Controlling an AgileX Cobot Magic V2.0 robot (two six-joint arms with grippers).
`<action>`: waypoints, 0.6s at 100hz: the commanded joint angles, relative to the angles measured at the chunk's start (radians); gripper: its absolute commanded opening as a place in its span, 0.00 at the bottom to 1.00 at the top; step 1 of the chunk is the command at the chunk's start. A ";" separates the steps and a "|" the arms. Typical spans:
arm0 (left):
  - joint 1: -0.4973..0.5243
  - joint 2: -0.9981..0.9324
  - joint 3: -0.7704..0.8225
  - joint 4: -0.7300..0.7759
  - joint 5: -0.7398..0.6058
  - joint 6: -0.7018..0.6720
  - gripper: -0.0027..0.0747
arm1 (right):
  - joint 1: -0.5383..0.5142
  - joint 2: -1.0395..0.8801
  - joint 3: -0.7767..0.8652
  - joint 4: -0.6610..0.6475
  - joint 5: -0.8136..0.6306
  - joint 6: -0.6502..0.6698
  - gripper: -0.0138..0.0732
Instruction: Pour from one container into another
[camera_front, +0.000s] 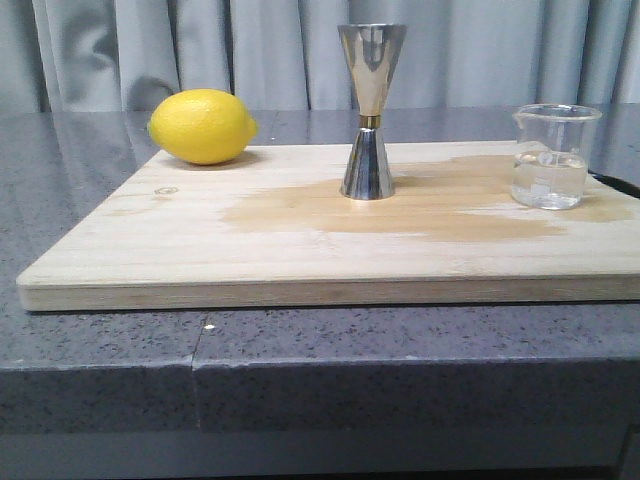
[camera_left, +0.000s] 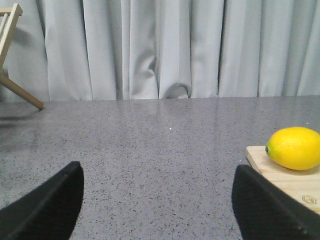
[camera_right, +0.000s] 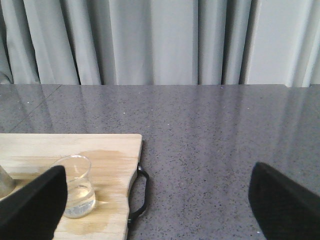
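Hovering with fingers spread wide and holding nothing, the left gripper (camera_left: 157, 210) faces bare grey countertop (camera_left: 160, 145) beside the lemon (camera_left: 294, 147), while the right gripper (camera_right: 160, 207), equally wide and empty, hangs near the glass beaker (camera_right: 75, 186). On the wooden board (camera_front: 200, 250), the beaker (camera_front: 553, 156), part-filled with clear liquid, stands right of the upright steel jigger (camera_front: 369, 110), well apart, over a damp stain (camera_front: 400, 212).

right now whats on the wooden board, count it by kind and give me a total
lemon: 1
steel jigger: 1
glass beaker, with some clear liquid in it: 1
total: 3 things on the wooden board
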 joint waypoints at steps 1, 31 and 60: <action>0.004 0.036 -0.048 -0.009 -0.037 -0.002 0.76 | -0.006 0.027 -0.052 0.000 -0.033 -0.008 0.92; 0.002 0.242 -0.272 -0.009 0.348 0.003 0.76 | -0.006 0.145 -0.187 0.000 0.136 -0.008 0.92; 0.002 0.508 -0.478 -0.341 0.707 0.333 0.76 | -0.006 0.187 -0.202 0.000 0.128 -0.008 0.92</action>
